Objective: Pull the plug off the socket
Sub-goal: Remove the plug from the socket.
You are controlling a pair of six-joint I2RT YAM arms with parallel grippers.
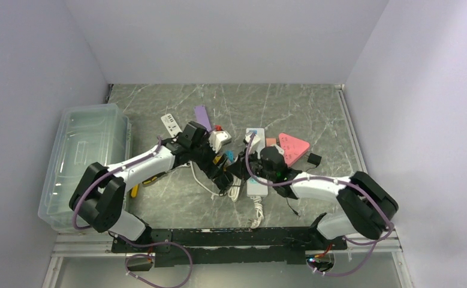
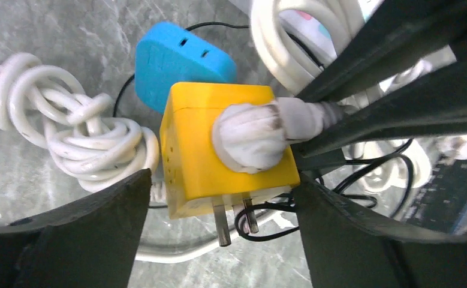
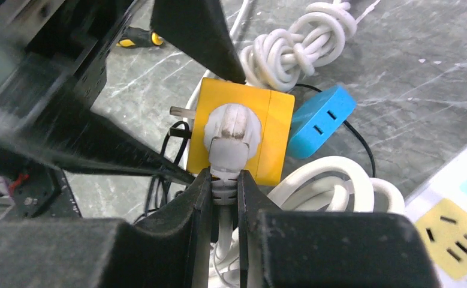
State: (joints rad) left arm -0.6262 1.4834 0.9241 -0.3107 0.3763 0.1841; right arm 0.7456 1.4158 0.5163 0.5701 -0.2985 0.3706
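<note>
A yellow cube socket [image 2: 195,138] with bare metal prongs hangs just above the table, and a dirty white plug [image 2: 249,135] is seated in its face. My left gripper [image 2: 222,180] straddles the cube, open: the right finger touches its side and the left finger stands a little apart. In the right wrist view the plug [image 3: 231,129] sits in the socket [image 3: 276,138], and my right gripper [image 3: 225,180] is shut on the plug's ribbed neck where the cable leaves. From above, both grippers meet at mid-table [image 1: 231,168].
A blue adapter [image 2: 177,60] lies behind the socket, beside a knotted white cable bundle [image 2: 69,132]. A white power strip [image 1: 255,162], a pink triangle [image 1: 294,145], a purple piece [image 1: 202,117] and a clear bin [image 1: 87,156] sit around. Thin black wires trail under the socket.
</note>
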